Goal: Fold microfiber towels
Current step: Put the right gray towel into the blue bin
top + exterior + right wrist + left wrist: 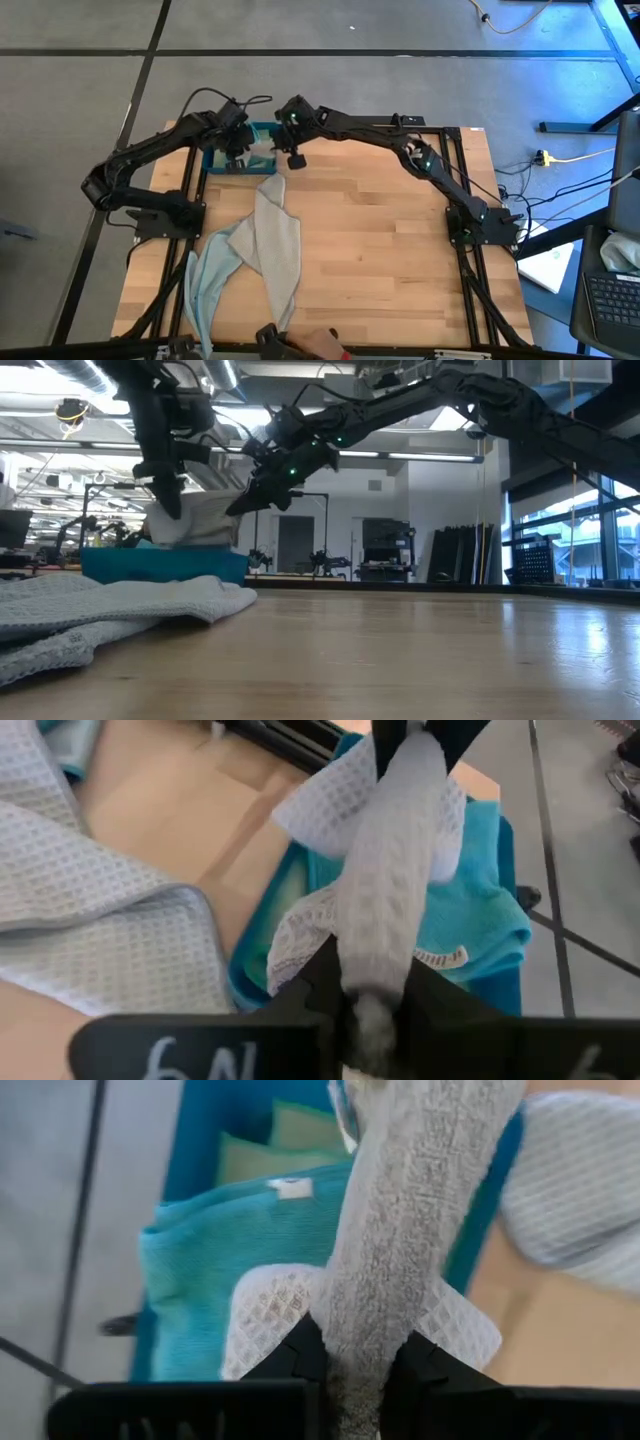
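microfiber towels sit in two places: a light grey towel (pixel 420 1210) is stretched taut in the air above the dark blue tray (pixel 215 160) at the far left of the bench (pixel 380 250), and two more, a pale blue towel (pixel 212 280) and a second grey towel (pixel 278 245), lie crumpled and overlapping on the near left of the bench. inside the tray a folded teal towel (pixel 230 1260) rests on a pale green towel (pixel 270 1145).

the left gripper (pixel 352 1355) has its fingers nearly closed, pinching one end of the raised grey towel. the right gripper (pixel 372 982) is likewise nearly closed on the other end, so the cloth hangs between them as a bunched rope rather than a flat sheet.

risks from here: both grips hold gathered fabric, not clean corners, so any fold would likely come out lumpy or skewed. if the arms pull further apart, one end could slip free. the sagging loose flap looks close to the teal towel and could drag it out of the tray when the cloth moves over the bench.
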You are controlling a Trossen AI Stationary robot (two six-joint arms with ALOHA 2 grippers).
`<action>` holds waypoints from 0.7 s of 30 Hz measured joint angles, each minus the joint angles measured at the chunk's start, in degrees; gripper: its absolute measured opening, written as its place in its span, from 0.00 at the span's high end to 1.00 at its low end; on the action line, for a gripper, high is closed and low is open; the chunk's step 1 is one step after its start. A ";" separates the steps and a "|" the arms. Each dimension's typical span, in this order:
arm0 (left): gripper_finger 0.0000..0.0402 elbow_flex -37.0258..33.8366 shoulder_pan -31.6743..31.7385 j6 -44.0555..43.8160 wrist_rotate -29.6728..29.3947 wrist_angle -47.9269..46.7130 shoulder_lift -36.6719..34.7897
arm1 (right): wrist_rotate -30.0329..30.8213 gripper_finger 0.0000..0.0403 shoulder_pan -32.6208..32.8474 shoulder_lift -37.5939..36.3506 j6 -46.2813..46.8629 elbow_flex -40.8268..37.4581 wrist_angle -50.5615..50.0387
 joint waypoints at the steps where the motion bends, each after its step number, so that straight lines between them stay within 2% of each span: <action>1: 0.90 -0.18 0.48 1.61 -0.17 0.84 0.00 | -0.02 0.89 -0.26 0.00 0.00 0.00 -0.09; 5: 0.90 -0.38 2.46 3.82 0.67 3.42 0.04 | -0.41 0.89 -1.13 0.09 0.89 0.01 -0.08; 13: 0.90 -0.42 3.55 4.08 1.23 1.97 0.09 | -2.72 0.88 -1.29 1.87 3.26 0.08 0.12; 17: 0.90 -0.42 3.55 6.05 0.20 -0.38 0.09 | -4.27 0.88 -0.75 2.16 3.30 0.07 0.47; 21: 0.90 -0.40 3.55 7.89 -3.48 -2.48 0.07 | -6.30 0.88 -0.36 2.16 3.26 0.07 0.23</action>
